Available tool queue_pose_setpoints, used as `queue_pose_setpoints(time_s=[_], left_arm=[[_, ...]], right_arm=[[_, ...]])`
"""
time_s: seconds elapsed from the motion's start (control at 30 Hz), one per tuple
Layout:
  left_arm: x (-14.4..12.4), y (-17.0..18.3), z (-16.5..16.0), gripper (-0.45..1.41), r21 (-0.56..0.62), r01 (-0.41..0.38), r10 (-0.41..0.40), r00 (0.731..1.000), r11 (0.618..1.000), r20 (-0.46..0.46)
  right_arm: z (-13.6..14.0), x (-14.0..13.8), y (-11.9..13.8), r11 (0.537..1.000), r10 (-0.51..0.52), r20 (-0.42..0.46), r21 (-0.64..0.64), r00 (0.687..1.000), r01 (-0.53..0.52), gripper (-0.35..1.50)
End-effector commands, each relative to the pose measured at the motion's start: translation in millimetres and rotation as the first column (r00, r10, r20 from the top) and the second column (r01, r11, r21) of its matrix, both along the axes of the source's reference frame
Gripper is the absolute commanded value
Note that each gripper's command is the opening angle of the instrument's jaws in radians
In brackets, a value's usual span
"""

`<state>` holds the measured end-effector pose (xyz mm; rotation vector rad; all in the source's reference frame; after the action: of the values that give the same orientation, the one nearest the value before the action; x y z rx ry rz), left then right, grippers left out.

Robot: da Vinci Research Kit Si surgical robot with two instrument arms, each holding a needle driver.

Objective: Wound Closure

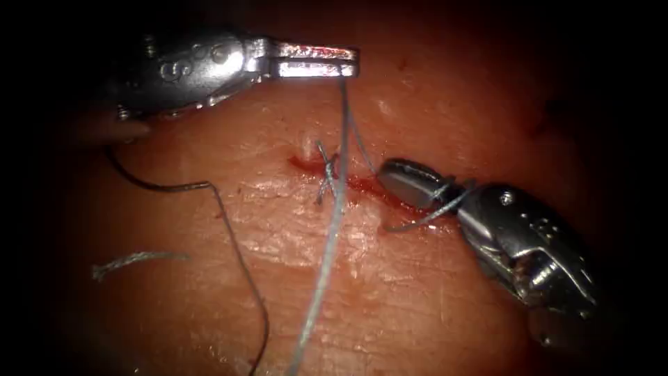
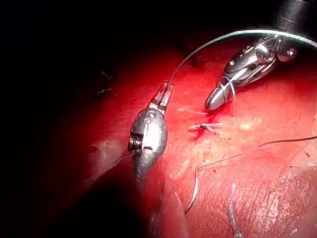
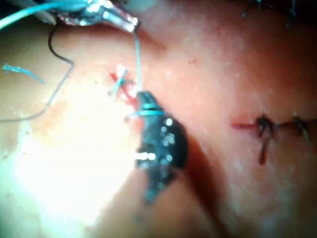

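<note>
Loose end (image 1: 136, 261): cut bit of thread lying free on the tissue (image 1: 431, 313), far left.
Needle (image 1: 149, 182): flat on the surface left of the cut (image 1: 351, 182), not in the tissue, nothing gripping it.
Your left tool (image 1: 351, 61): jaws clamped on the thread (image 1: 332, 230), which drops down to your right tool.
Knot: sits on the cut, red fluid around it.
Your right tool (image 1: 396, 182): jaws closed, thread looped around them, tip just right of the knot.

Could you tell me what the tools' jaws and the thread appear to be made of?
The left tool and right tool look like polished metal: bright glints. The left holds the thread, which loops around the right tool; it looks like pale braided fibre, matte, slightly fuzzy. The needle, dark thin wire, lies on the tissue.
</note>
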<state>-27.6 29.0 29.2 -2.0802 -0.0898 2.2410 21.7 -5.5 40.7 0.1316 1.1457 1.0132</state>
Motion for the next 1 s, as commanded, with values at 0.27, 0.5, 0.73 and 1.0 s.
queue_pose_setpoints(time_s=[0.27,0.5,0.73,1.0], left_arm=[[-1.2,5.0,1.7,-0.45,0.01,0.014,-0.013,0.999,1.0,-0.031],[-1.6,9.4,2.6,-0.45,0.018,0.038,-0.037,0.998,0.999,-0.043],[-2.8,11.5,3.4,-0.45,0.019,0.052,-0.051,0.997,0.998,-0.05],[-3.5,13.9,3.6,-0.45,0.025,0.066,-0.064,0.996,0.998,-0.057]], right_arm=[[-1.5,2.0,-2.0,1.0,0.004,0.063,-0.026,0.998,-0.002,-0.35],[-2.1,2.6,-3.4,0.999,-0.01,0.088,-0.033,0.996,0.013,-0.35],[-1.8,2.0,-4.5,0.999,-0.025,0.107,-0.029,0.994,0.028,-0.35],[-3.1,2.2,-6.1,0.999,-0.027,0.106,-0.03,0.994,0.03,-0.35]])
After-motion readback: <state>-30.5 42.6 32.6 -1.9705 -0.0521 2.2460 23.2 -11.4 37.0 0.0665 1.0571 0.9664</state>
